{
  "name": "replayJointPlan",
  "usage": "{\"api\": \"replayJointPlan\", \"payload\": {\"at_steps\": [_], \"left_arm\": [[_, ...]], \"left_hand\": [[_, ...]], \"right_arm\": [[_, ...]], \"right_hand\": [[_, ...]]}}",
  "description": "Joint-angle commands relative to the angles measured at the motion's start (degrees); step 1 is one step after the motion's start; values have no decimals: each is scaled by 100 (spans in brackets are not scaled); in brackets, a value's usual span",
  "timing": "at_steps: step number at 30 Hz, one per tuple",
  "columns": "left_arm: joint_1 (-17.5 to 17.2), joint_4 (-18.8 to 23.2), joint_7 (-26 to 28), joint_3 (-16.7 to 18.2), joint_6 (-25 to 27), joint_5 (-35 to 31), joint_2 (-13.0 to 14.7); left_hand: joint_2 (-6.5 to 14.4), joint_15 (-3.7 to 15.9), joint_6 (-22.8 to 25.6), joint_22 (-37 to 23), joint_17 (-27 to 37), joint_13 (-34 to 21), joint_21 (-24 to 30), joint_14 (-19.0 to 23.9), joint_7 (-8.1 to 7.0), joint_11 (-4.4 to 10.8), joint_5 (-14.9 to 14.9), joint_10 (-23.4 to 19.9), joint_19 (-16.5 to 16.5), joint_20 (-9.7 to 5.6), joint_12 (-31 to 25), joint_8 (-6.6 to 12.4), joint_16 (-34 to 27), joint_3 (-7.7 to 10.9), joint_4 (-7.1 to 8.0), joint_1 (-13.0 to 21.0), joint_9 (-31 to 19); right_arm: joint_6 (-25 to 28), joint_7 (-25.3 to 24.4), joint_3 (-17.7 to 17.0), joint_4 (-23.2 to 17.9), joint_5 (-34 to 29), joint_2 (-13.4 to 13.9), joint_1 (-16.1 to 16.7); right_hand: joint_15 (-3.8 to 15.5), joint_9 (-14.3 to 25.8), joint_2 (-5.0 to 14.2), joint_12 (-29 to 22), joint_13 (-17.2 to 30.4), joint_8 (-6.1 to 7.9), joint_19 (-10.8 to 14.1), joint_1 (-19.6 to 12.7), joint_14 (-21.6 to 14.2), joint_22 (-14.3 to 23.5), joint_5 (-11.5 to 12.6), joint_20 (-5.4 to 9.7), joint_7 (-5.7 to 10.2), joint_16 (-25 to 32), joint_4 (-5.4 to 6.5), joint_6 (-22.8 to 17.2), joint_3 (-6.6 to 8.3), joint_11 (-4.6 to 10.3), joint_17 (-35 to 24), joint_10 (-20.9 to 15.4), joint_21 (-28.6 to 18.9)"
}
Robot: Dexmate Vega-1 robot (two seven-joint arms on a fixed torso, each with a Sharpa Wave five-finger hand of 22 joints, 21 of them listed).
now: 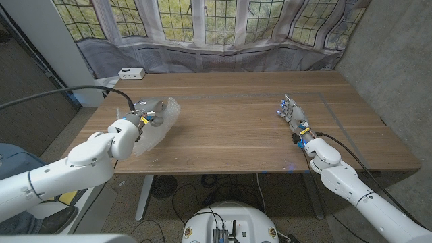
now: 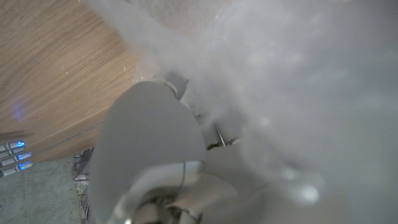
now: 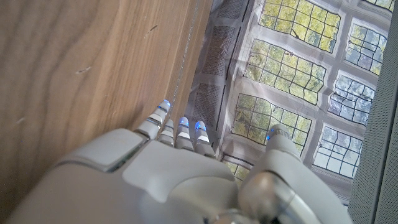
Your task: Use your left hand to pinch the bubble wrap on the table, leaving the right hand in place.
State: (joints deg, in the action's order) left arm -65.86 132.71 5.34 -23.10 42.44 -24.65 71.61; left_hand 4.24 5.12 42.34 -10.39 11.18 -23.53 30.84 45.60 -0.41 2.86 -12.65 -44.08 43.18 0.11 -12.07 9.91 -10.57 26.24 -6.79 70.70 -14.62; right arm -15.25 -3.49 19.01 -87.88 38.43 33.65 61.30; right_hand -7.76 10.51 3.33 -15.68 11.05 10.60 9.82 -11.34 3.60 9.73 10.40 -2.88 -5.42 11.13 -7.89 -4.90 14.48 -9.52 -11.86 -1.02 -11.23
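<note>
The clear bubble wrap [image 1: 155, 135] lies crumpled at the table's left edge, its far part raised off the wood. My left hand [image 1: 144, 116] is in that raised part and its fingers pinch the wrap. The left wrist view has the hazy wrap [image 2: 298, 81] pressed close over my left hand [image 2: 155, 143], hiding the fingertips. My right hand [image 1: 293, 116] is held on its edge above the table's right side, fingers straight and apart, holding nothing. The right wrist view shows the same right hand [image 3: 155, 168] beside the bare wooden table [image 3: 74, 62].
A small white box [image 1: 131, 73] sits at the table's back left corner. A black cable [image 1: 74, 91] arcs over my left arm. A draped grey cloth [image 1: 223, 54] hangs along the table's far edge under the windows.
</note>
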Motion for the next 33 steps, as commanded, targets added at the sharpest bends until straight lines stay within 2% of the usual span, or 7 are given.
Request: {"api": "replayJointPlan", "payload": {"at_steps": [1, 9, 24, 29, 33], "left_arm": [[55, -112, 12, -135, -18, -97, -62], [119, -371, 133, -231, -338, -120, -218], [320, -643, -47, -562, -319, -486, -468], [429, -725, -151, -794, -187, -808, -585], [404, -787, -140, -796, -245, -791, -642]], "left_hand": [[4, 61, -50, -7, 21, -27, -37, -42, -18, 8, -13, 16, -45, 33, -20, 42, -27, -15, -6, -78, 8], [-2, 69, -28, -5, 24, -37, -65, -96, -45, 28, -12, 32, -121, 55, -24, 74, -30, -25, -28, -98, 22], [-6, 30, 3, -1, 29, -35, -89, -196, -18, 31, -4, 106, -181, 56, -4, 110, -33, -52, -43, -161, 47], [8, 21, -17, 1, 44, -22, -170, -325, -15, 34, 2, 169, -385, 79, 19, 112, -21, -63, -81, -147, 61], [12, 8, -55, 1, 60, -21, -205, -371, -35, 40, 11, 202, -472, 96, 24, 103, -36, -89, -96, -149, 70]], "right_arm": [[10, 11, 9, 30, 21, -18, -19], [-2, 6, 9, 27, 27, -30, -8], [3, -11, 10, -52, -18, 30, 53], [-3, -40, 3, -68, -35, 31, 59], [12, -59, -9, -97, -18, 38, 84]], "right_hand": [[-18, 24, 9, 10, 25, 11, 33, -81, -15, 24, -1, -13, -42, 4, 11, -23, -18, 5, -17, -38, -5], [-18, 25, 13, 12, 26, 11, 35, -86, -14, 24, -2, -10, -46, 3, 10, -23, -18, -2, -17, -36, -5], [-19, 25, 15, 13, 26, 11, 36, -91, -18, 24, -3, -12, -41, 5, 10, -22, -21, -2, -18, -37, -5], [-20, 25, 18, 12, 26, 11, 36, -91, -12, 24, -4, -16, -44, 3, 12, -22, -22, -5, -19, -40, -5], [-19, 25, 21, 13, 26, 11, 36, -91, -16, 24, -4, -15, -42, 5, 14, -23, -23, -5, -19, -40, -5]]}}
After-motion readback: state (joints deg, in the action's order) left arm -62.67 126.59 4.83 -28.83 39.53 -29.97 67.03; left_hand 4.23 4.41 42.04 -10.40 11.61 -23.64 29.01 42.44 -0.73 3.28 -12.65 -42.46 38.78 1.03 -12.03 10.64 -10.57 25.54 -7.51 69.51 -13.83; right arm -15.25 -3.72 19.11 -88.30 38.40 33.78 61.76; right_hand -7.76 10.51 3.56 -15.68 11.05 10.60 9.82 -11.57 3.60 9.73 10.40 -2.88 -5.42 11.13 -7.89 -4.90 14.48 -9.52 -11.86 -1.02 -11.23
